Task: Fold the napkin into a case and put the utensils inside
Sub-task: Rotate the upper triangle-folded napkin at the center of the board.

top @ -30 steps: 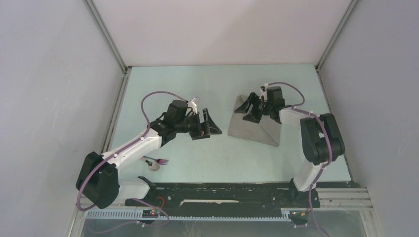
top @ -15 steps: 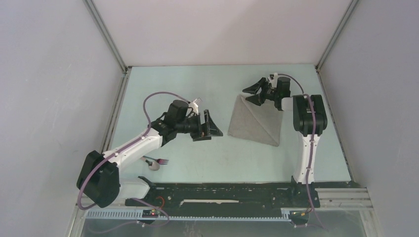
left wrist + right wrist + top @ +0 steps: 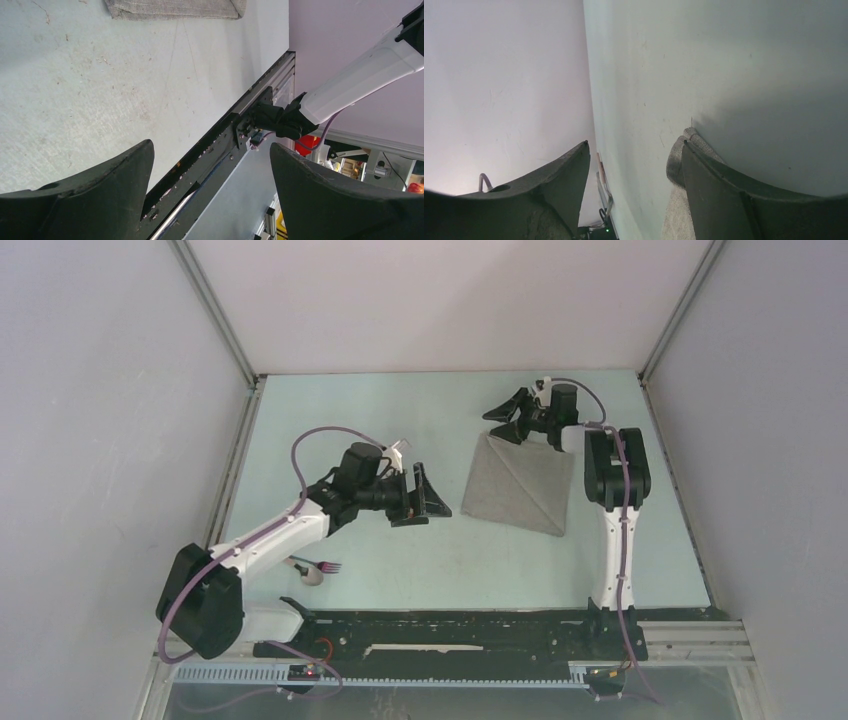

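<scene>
While both pincers hang wide and empty, I read the napkin as partly folded and the cutlery untouched. Nearest me, well behind the left pincer (image 3: 432,495) and close to that arm's base, the spoon (image 3: 312,576) and fork (image 3: 330,566) lie side by side on the table (image 3: 400,560). They look thin, stiff and light, and they lie flat, so I judge a pinch across a handle safer than one at the bowl or tines. Just ahead of the left pincer's spread jaws, but apart from them, lies the napkin (image 3: 520,485), a flat grey shape with a diagonal fold line, tapering toward its far corner. From the left wrist only its near edge (image 3: 175,7) shows. Beyond it, the right pincer (image 3: 500,420) hovers over that far corner; from the right wrist the cloth's tip (image 3: 676,165) sits beside one finger, and I cannot tell whether they touch. The fabric looks soft, light and limp. I expect it to sag, slide on the smooth table and let its layers slip, so I would take it at a corner, through every layer.
</scene>
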### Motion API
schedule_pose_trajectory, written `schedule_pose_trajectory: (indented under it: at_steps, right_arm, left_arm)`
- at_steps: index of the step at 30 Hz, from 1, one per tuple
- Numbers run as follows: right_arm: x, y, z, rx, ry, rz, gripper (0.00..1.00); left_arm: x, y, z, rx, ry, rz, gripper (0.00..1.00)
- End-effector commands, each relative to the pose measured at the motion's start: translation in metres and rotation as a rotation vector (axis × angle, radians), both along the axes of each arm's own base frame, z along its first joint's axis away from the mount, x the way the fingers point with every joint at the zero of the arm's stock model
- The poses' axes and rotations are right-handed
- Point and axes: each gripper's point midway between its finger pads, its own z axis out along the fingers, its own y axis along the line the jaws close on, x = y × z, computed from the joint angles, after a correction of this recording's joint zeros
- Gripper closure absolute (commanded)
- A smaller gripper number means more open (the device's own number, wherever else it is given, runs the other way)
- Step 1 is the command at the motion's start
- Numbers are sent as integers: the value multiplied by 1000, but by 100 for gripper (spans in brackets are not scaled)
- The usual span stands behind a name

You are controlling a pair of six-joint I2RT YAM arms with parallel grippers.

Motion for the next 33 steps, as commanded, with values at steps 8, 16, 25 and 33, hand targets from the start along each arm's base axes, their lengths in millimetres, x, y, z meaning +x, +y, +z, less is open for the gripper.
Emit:
schedule_pose_trajectory:
  at_steps: [8, 16, 25, 33]
  right_arm:
    - [-22, -8, 81, -182, -160, 15, 24]
    - [-83, 5, 32, -608, 33, 22, 28]
    - [-136, 26, 2, -906, 104, 79, 22]
    - [-157, 49, -47, -957, 153, 185, 22]
  left_arm:
    - [-7, -2, 23, -56, -74, -23, 8]
    - [-8, -1, 28, -62, -89, -25, 8]
    - [-11, 2, 32, -68, -98, -19, 7]
    - [-19, 9, 37, -79, -114, -8, 8]
